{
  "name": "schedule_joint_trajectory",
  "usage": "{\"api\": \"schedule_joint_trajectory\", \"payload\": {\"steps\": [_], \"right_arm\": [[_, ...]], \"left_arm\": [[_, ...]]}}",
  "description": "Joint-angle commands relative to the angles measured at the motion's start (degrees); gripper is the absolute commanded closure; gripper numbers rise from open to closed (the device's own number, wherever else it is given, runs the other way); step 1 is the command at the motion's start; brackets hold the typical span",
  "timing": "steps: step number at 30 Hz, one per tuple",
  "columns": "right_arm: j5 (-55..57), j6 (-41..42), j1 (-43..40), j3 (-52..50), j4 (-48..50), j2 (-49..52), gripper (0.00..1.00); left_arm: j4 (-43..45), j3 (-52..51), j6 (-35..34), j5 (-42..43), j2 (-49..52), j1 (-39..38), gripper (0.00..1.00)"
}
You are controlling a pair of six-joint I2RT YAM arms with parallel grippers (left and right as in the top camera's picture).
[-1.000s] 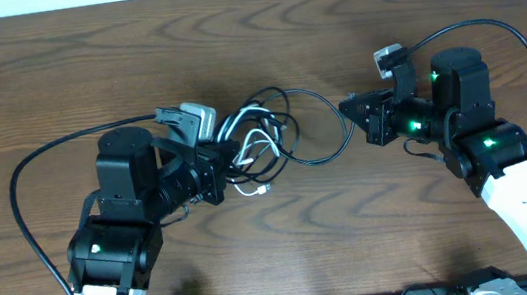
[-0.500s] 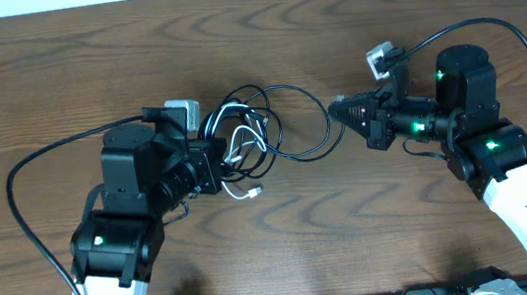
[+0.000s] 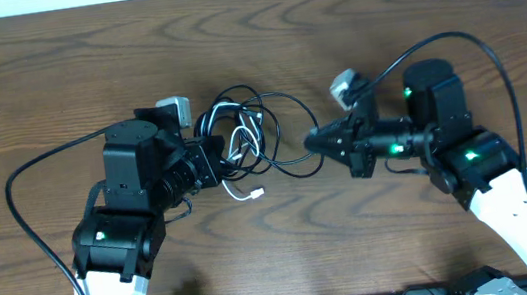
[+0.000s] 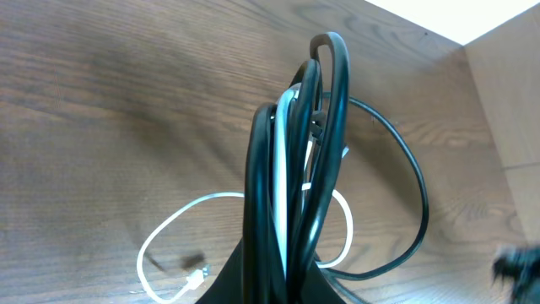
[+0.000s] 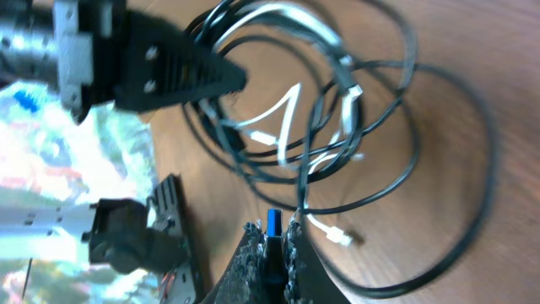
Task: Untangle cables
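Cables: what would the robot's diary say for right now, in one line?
left gripper: shut on cables | right gripper: shut at tangle's edge, hold unclear | cables: black and white, tangled, held above table

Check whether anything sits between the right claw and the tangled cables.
Nothing visible does. The right claw is shut, with its tips right at the black cable on its outer loop, and more cable loops are close by them. The left claw is clamped on the cables from the opposite side.
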Motion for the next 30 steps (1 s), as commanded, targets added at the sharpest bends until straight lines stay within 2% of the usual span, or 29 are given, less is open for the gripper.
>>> {"api": "schedule_joint_trajectory", "payload": {"steps": [1,7,17,18,19,22,24,30], "right_arm": [[0.0,-5.33,2.86,0.7,-3.58,-0.96,0.99],[6.47,-6.78,5.62,0.7,-10.32,-0.81,0.99],[14.6,-7.13,9.53,0.66,-15.17,-0.7,0.97],[15.82,-7.13,9.92,0.66,-15.63,-0.59,0.92],[16.72,-7.13,10.21,0.66,-16.06,-0.55,0.83],[19.58,-7.1,10.78,0.66,-17.66,-0.33,0.71],[20.7,-7.1,10.84,0.66,-18.1,-0.33,0.55],[21.92,-7.13,10.84,0.66,-17.09,-0.35,0.37]], "left_arm": [[1.38,0.33,-3.74,-1.51,-0.07,0.13,0.92],[2.34,0.33,-3.93,-0.46,-0.07,0.13,0.92],[8.7,0.33,-7.39,1.68,-0.07,0.13,0.92],[9.03,0.33,-7.37,1.66,-0.07,0.13,0.92],[9.42,0.33,-7.37,1.64,-0.07,0.13,0.92],[10.88,0.33,-7.39,2.25,-0.09,0.13,0.92],[12.17,0.33,-7.34,4.79,-0.11,0.13,0.92],[12.46,0.33,-6.19,7.76,-0.11,0.13,0.92]]}}
